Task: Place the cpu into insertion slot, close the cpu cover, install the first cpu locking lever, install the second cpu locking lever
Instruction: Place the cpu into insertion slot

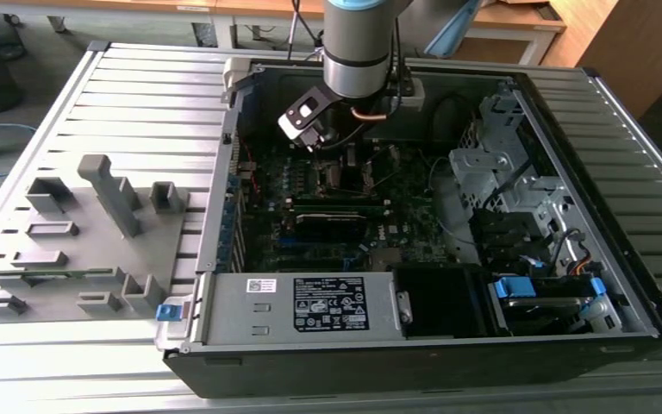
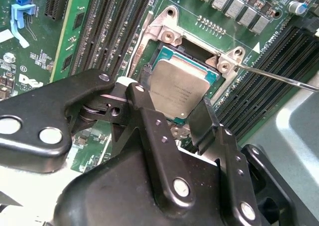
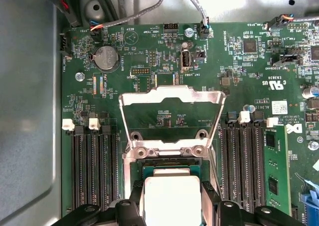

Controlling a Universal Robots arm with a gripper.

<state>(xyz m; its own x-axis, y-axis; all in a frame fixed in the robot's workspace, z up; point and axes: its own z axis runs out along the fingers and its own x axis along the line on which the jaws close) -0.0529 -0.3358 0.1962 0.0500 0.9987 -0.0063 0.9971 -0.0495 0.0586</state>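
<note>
The cpu [image 2: 178,89] is a silver-topped square chip with a green edge. It lies in or just over the insertion slot [image 2: 195,51] on the green motherboard. My gripper [image 2: 174,91] is shut on it, one black finger [image 2: 143,81] against each of two opposite sides. In the first wrist view the cpu [image 3: 172,196] sits between the same fingers of the gripper [image 3: 172,192], over the slot [image 3: 172,165]. The cpu cover [image 3: 172,92] stands swung up and open behind the slot. A thin metal locking lever [image 2: 279,77] sticks out loose beside the socket. In the exterior view the gripper [image 1: 348,148] hangs low inside the computer case.
Long black memory slots [image 3: 92,171] flank the socket on both sides, with a memory stick [image 3: 273,171] fitted nearby. The case holds a power supply [image 1: 308,304], drive cages [image 1: 503,172] and cables. A grey fixture rack [image 1: 90,233] stands on the slatted table at the exterior view's left.
</note>
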